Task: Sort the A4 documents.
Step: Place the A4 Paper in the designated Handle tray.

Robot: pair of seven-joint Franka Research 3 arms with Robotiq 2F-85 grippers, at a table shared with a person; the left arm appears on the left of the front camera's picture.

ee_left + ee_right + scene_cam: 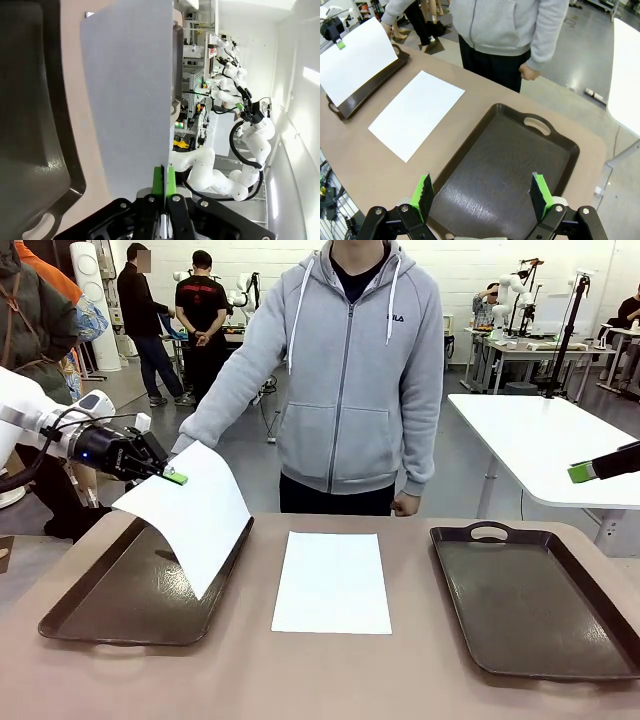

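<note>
L jaws are pressed together on the top edge of a sheet [190, 515], pinching it w/ a green pad on each face. It hangs slanted over the L tray [110, 605]: upper end at my jaws, long axis sloping down toward the middle of the tabletop [300, 680], lower corner at the tray's inner rim. Can't tell if it touches. A person's hand [386, 27] is right by the sheet's far corner, contact unclear. The flat sheet [332, 582] lies on the tabletop between the trays, apart from both, long axis running from me toward the person. R jaws are spread wide, holding nothing, hovering over the near end of the R tray [530, 605], which has nothing in it. My read: the step in hand is lowering the pinched sheet into the L tray, so what counts is that the tray floor sits below it and toward my side. There's room enough, but the drooping corner could catch the inner rim and fold. For the flat sheet the R arm is the free one — it lies to that arm's left w/ bare tabletop around it, though paper lying flat offers no raised edge to pinch.
</note>
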